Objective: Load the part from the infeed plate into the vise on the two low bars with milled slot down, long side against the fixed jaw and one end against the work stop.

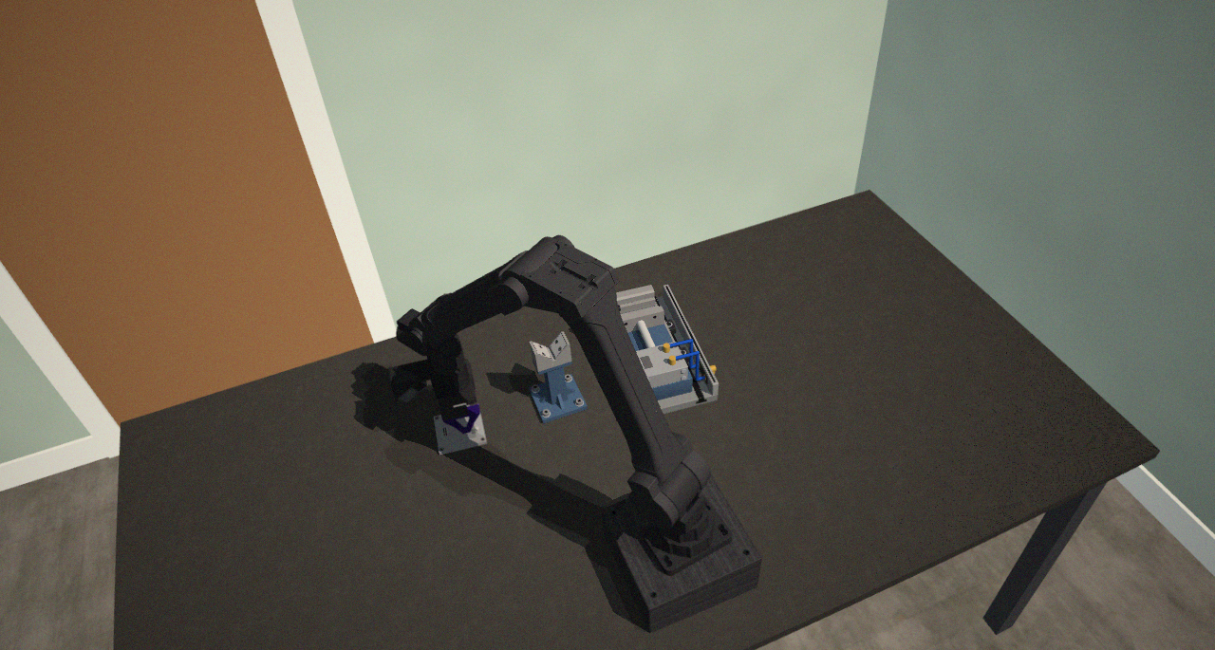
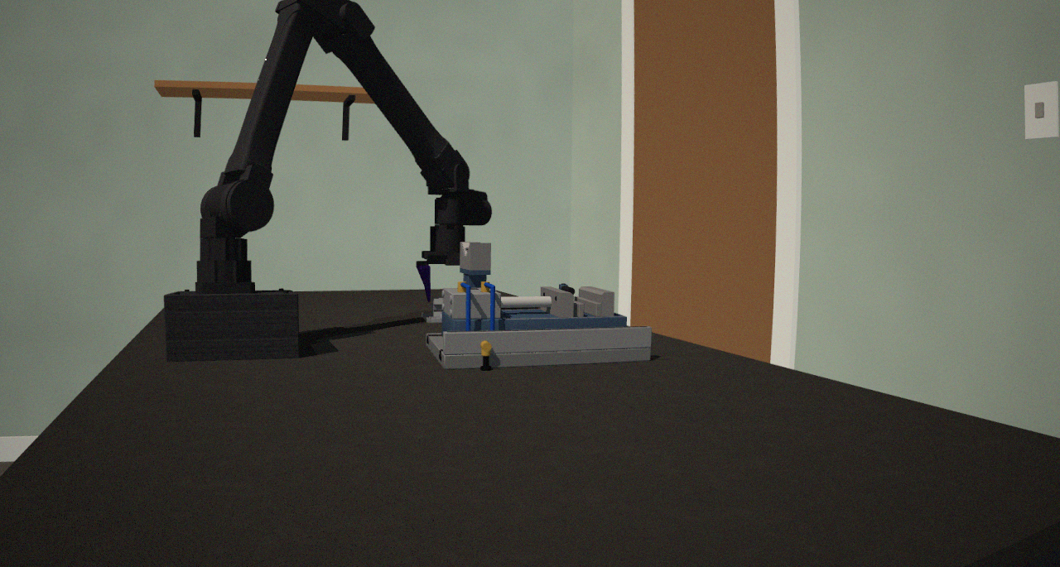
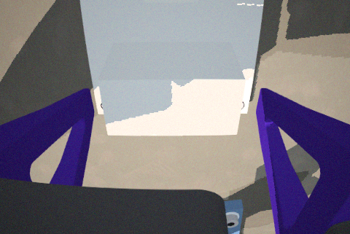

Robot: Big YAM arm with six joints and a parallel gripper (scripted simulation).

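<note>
The part (image 3: 170, 108) is a pale grey block lying on the grey infeed plate (image 3: 146, 15) (image 1: 448, 442). I cannot see its slot. My gripper (image 3: 175, 100) (image 1: 463, 418) is open and points straight down. Its purple fingers straddle the part's two ends at its level, with a small gap on each side. In the exterior view only one purple finger (image 2: 424, 278) shows, and the part is hidden. The vise (image 1: 671, 362) (image 2: 533, 319) stands open to the right, with its white cylinder rod (image 1: 643, 333) (image 2: 524, 301).
The V-block (image 1: 551, 353) (image 2: 474, 256) on its blue base (image 3: 235, 224) stands between the infeed plate and the vise, close to my wrist. The arm's base (image 1: 688, 552) (image 2: 231, 325) sits at the table's front. The table edge lies left of the plate.
</note>
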